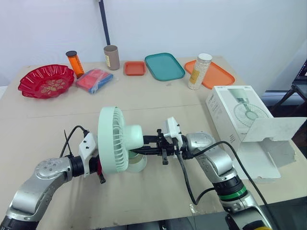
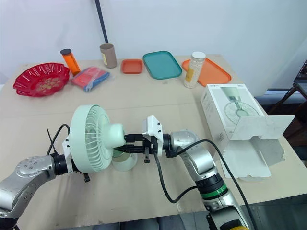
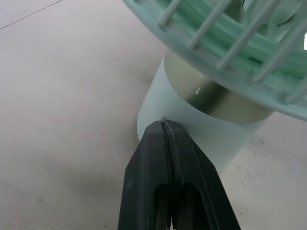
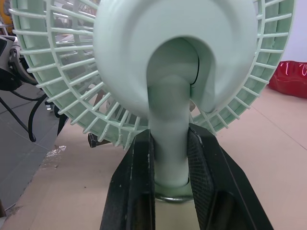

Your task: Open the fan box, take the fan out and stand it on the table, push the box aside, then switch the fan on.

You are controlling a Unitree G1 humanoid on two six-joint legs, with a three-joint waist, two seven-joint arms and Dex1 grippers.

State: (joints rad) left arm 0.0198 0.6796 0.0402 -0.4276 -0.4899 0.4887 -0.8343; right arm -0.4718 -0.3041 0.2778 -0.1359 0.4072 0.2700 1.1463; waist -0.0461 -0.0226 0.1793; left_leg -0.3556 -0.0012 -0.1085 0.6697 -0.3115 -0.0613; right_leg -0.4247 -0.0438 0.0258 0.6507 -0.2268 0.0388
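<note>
Nearest to the camera, the fan [image 1: 112, 139] stood upright on the table [image 1: 57, 124], close to its near edge and a little left of the middle. Its pale green grille faced the robot's left side, and the round motor housing pointed to the right. Its round base [image 3: 192, 124] rested flat on the table surface.

From the right side, the right gripper [image 4: 171, 143] was clamped on the fan's stem [image 4: 168, 120], one black finger on each side of it, just above the base. From the left side, the left gripper [image 3: 165, 127] had its two fingers pressed together with nothing between them, and their tips seemed to touch the wall of the base, under the grille.

To the right, well apart from the fan, the white box [image 1: 235, 112] lay near the right edge of the table. Its flap [image 1: 273, 129] was open and pointed to that edge.

Along the far side of the table were a red dish [image 1: 46, 80], an orange bottle [image 1: 74, 63], a red and blue packet [image 1: 94, 80], a brown tube [image 1: 111, 56], a small orange tray [image 1: 135, 68], a teal tray [image 1: 164, 66], a white bottle [image 1: 199, 71] and a larger orange tray [image 1: 218, 75] just behind that bottle.
</note>
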